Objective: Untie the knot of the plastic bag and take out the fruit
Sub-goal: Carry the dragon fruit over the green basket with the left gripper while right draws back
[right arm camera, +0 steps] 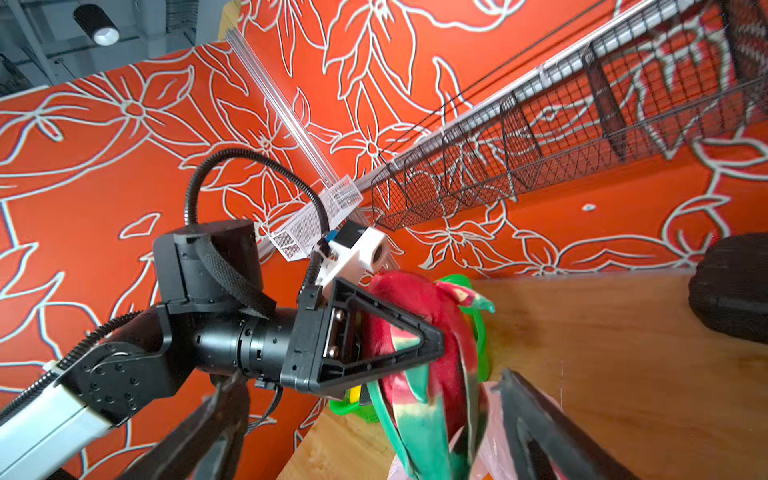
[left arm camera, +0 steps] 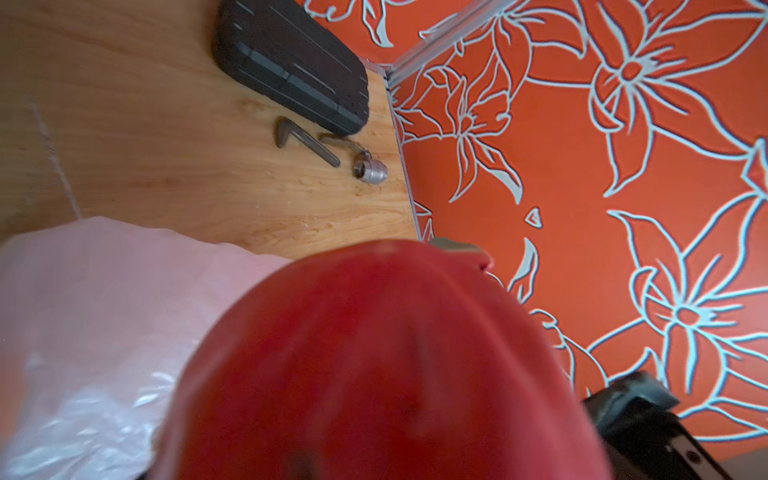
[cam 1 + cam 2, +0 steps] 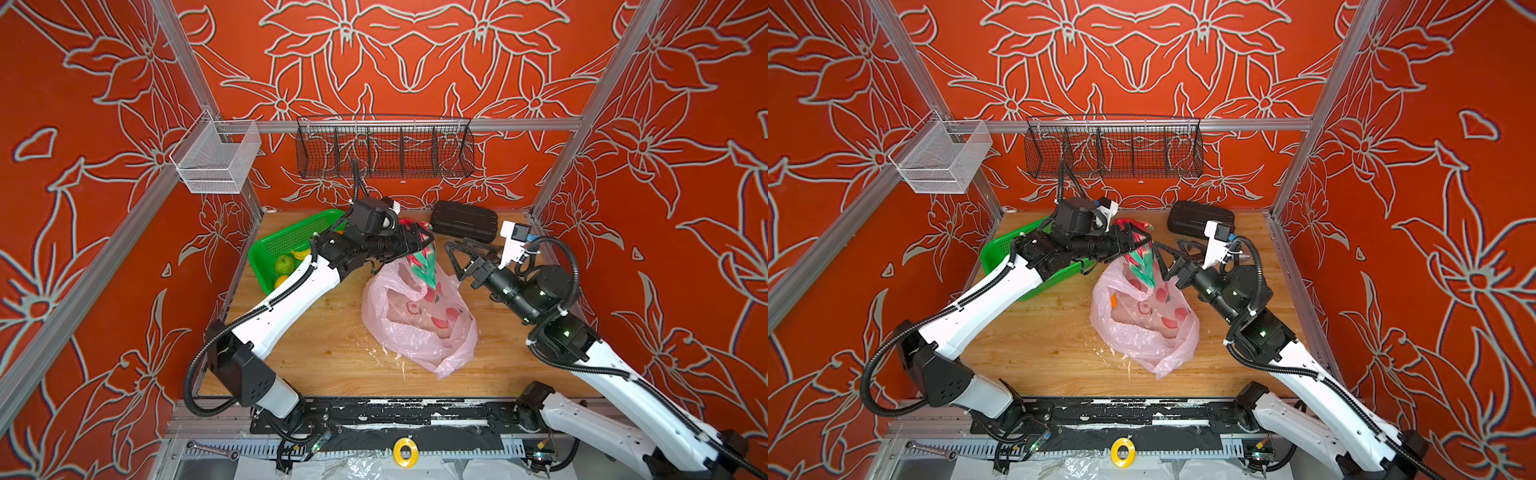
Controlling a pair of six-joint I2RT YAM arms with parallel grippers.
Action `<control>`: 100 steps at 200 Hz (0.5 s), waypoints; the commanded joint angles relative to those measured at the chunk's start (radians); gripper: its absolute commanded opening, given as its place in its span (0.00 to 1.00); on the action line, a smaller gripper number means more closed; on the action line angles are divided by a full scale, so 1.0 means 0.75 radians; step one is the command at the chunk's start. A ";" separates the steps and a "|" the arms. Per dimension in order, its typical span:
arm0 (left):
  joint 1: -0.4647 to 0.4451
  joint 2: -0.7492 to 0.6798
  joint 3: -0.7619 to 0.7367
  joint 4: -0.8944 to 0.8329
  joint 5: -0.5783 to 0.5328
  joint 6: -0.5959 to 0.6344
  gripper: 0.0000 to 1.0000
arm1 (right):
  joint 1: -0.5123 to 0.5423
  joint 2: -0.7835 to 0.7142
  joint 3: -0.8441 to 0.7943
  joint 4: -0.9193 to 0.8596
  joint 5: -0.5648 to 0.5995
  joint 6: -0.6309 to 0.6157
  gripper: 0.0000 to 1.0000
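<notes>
A pink dragon fruit (image 3: pixel 420 261) (image 3: pixel 1140 266) with green scales hangs over the pale pink plastic bag (image 3: pixel 415 328) (image 3: pixel 1142 332), which lies crumpled mid-table. My left gripper (image 3: pixel 422 237) (image 3: pixel 1141 239) is shut on the fruit's red body; one of its fingers (image 1: pixel 390 309) crosses the fruit (image 1: pixel 419 299). The left wrist view is filled by blurred red fruit (image 2: pixel 374 353) above the bag (image 2: pixel 104 311). My right gripper (image 3: pixel 457 249) (image 3: pixel 1169 249) (image 1: pixel 372 374) stands open just right of the fruit, its jaws wide either side of the green scales. The knot is out of view.
A green basket (image 3: pixel 291 237) at the back left holds a green fruit (image 3: pixel 284 264), a banana (image 3: pixel 300 253) and an orange one (image 3: pixel 280 281). A black case (image 3: pixel 463 220) lies at the back right, with a hex key (image 2: pixel 307 143) and a socket (image 2: pixel 370 170) beside it. A wire rack (image 3: pixel 384 151) hangs on the back wall.
</notes>
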 commanded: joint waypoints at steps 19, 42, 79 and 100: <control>0.102 -0.243 -0.155 0.089 -0.321 0.092 0.69 | 0.010 -0.015 -0.008 -0.021 0.070 -0.050 0.97; 0.205 -0.347 -0.271 0.117 -0.444 0.104 0.69 | 0.010 -0.007 -0.021 -0.021 0.074 -0.036 0.97; 0.413 -0.438 -0.399 0.132 -0.491 0.100 0.69 | 0.010 0.011 -0.034 -0.019 0.082 -0.018 0.97; 0.520 -0.440 -0.448 0.139 -0.504 0.081 0.69 | 0.010 0.022 -0.040 -0.017 0.084 -0.003 0.97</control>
